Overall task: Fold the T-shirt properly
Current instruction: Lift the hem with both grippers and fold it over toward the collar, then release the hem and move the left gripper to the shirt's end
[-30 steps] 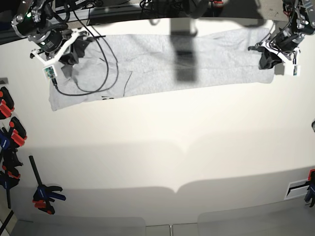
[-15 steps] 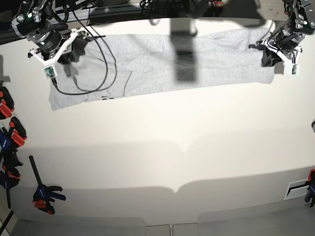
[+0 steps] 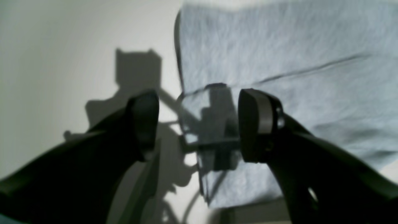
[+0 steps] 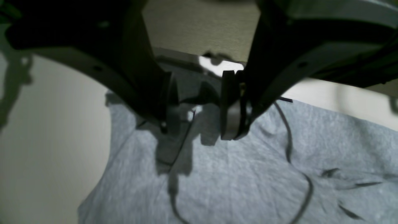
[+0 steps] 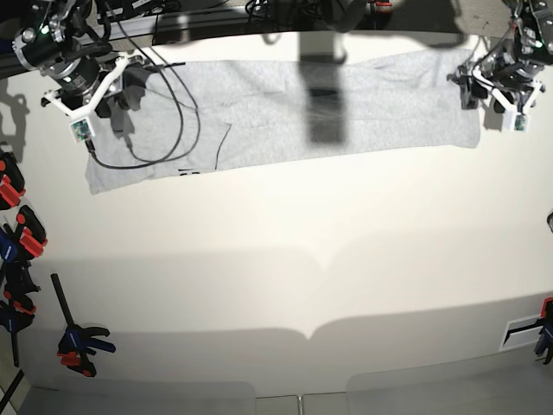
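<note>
The light grey T-shirt [image 5: 259, 104] lies as a long flat band along the far side of the table, with a bit of black print at its near edge. My left gripper [image 5: 494, 86] hovers over the band's right end. In the left wrist view it [image 3: 199, 124] stands open above the T-shirt [image 3: 279, 56], whose corner lies flat below with nothing between the fingers. My right gripper [image 5: 117, 86] is over the left end. In the right wrist view it [image 4: 200, 109] is open just above the T-shirt [image 4: 233, 180], gripping nothing.
A black cable [image 5: 173, 130] from the right arm loops across the shirt's left part, and the cable [image 4: 292, 149] also shows in the right wrist view. Red and blue clamps [image 5: 17, 233] lie along the left table edge, another clamp [image 5: 78, 341] nearer the front.
Both grippers have opened and let go of the shirt's ends, then drawn slightly up and outward. The shirt stays flat where it was laid.
</note>
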